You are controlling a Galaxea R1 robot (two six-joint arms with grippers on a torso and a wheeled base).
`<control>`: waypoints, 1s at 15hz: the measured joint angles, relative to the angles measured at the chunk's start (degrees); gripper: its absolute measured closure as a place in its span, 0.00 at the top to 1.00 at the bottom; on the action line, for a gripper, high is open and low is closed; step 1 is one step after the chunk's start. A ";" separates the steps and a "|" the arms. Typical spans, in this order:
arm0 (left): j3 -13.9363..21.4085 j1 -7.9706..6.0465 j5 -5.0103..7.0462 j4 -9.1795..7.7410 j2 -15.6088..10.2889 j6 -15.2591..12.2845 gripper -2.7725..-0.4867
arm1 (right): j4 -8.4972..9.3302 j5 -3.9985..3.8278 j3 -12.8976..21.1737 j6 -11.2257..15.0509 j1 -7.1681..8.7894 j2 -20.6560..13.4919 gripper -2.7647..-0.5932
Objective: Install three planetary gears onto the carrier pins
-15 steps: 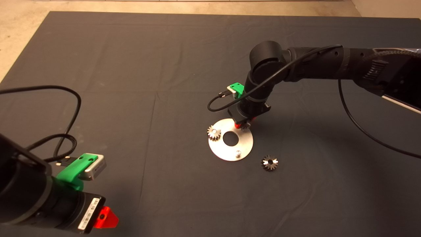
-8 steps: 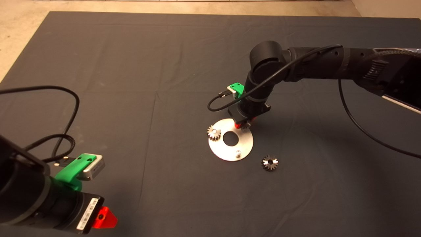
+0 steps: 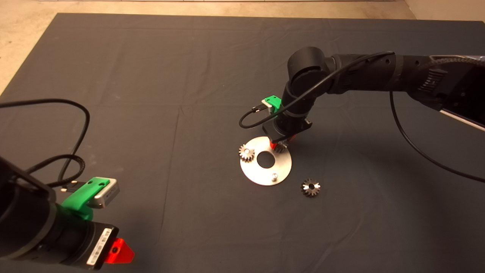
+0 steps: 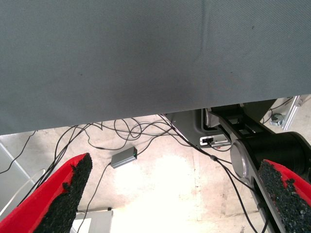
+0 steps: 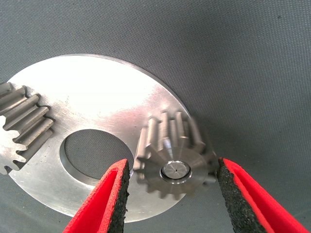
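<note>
Head view: on the dark mat [image 3: 151, 94], a flat silver disc [image 3: 282, 168] carries two toothed gears [image 3: 246, 153]; another gear [image 3: 310, 187] lies beside it. The left gripper [image 3: 117, 252] is parked.

Left wrist view: the rough black pads [image 4: 73, 187] stand spread.

Right wrist view: the right gripper [image 5: 172, 194] brackets a ridged steel gear [image 5: 176, 154] seated on its pin [image 5: 175, 169], fingers slightly apart.

Right hand [image 5: 172, 194] points down with fingers slightly apart; left hand [image 4: 175, 194] parked, fingers spread wide.

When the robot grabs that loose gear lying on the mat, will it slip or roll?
The loose gear looks like rigid steel, probably heavy for its size. It lies flat, so rolling seems unlikely. Its shiny teeth may slip, though the right tool has rough black pads that should help.
</note>
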 joint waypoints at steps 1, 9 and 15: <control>0.00 0.00 -0.01 -0.02 0.00 0.00 0.87 | -0.01 0.00 0.00 0.00 0.00 0.00 0.33; 0.00 0.00 0.01 -0.05 0.01 0.01 0.87 | 0.23 -0.02 1.79 0.00 3.21 -1.33 0.46; 0.00 0.00 -0.02 -0.16 0.01 0.45 0.87 | 2.51 0.22 13.50 1.25 8.68 -6.68 0.59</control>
